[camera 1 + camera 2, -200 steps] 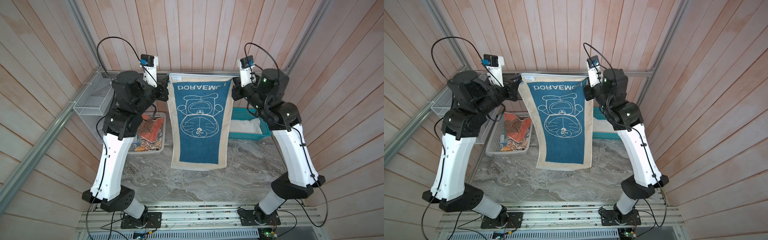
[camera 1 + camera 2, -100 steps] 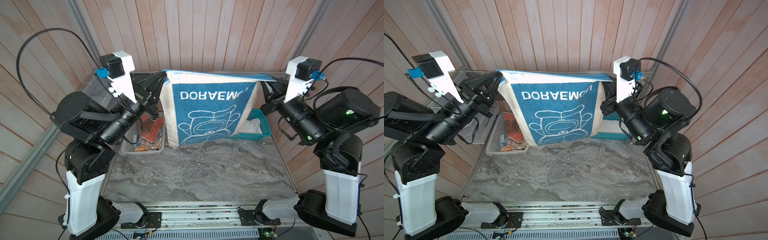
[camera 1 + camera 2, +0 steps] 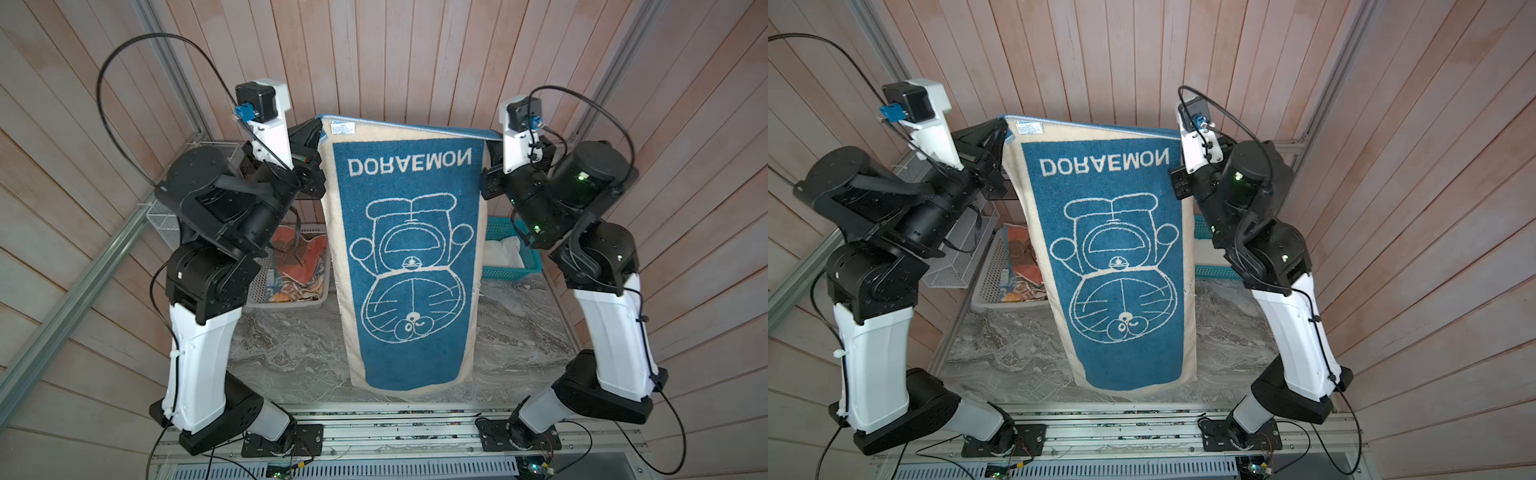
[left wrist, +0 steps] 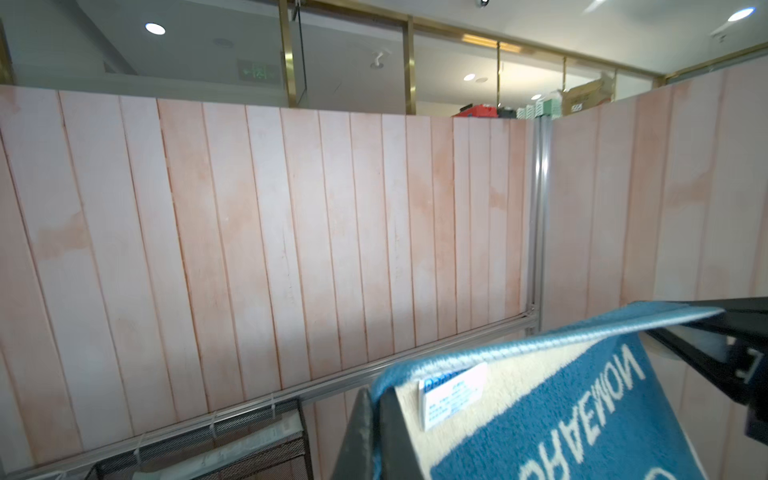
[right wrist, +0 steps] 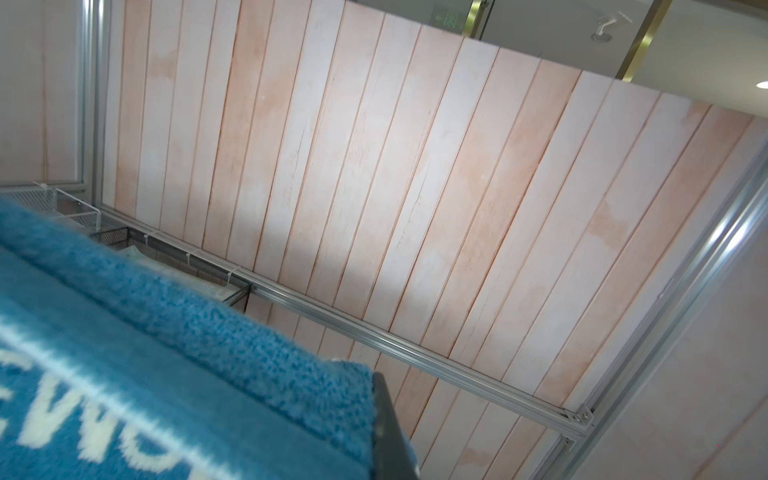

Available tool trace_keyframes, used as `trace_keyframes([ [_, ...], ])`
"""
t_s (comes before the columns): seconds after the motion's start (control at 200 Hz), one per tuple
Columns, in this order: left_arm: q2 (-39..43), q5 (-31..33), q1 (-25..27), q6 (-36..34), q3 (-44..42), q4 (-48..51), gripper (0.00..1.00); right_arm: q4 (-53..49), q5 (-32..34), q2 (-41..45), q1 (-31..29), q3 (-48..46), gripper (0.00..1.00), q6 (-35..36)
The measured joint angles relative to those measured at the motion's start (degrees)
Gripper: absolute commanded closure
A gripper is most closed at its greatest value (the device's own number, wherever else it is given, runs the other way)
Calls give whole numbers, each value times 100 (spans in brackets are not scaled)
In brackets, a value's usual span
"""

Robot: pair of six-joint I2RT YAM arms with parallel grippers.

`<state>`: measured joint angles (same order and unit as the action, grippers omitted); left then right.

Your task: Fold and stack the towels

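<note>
Two robot arms hold a blue and cream DORAEMON towel up like a banner above a grey marble table. The left gripper is clamped shut on one top corner, beside the sewn-in label. The right gripper is clamped shut on the other top corner, so the short top edge runs taut between them. The towel's long axis drops straight down from both grippers, with its free lower edge toward the near side of the table; whether it touches the table cannot be told. Behind it, a white basket on the left holds crumpled orange towels, and a teal basket on the right holds a white towel. Laying it flat likely needs both arms lowering together
</note>
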<state>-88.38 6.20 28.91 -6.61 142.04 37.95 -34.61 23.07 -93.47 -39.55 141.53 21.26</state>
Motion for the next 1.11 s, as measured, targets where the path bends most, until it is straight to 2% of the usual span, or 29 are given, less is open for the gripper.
trace_keyframes([
  [0.145,-398,-243,-616,98,-721,-107,100,31,-870,-656,918,-354,100,-400],
  [0.23,-671,-452,-981,205,-1386,-323,100,149,-1296,-970,1213,-778,100,-562],
  [0.395,-1239,-844,-1567,398,-2343,-737,100,356,-1786,-1742,1384,-1373,100,-695],
  [0.62,-1812,-1331,-1950,625,-2743,-1084,100,378,-2022,-2645,1425,-1493,100,-839],
  [0.75,-1753,-1521,-1985,734,-3292,-1410,100,420,-2059,-2610,1449,-1792,100,-940],
  [0.85,-1541,-1672,-1989,868,-4070,-1694,100,538,-2103,-2404,1469,-2328,100,-990],
  [1.105,-428,-1985,-1867,1303,-6537,-2179,100,1027,-2186,-1093,1279,-4920,100,-1300],
])
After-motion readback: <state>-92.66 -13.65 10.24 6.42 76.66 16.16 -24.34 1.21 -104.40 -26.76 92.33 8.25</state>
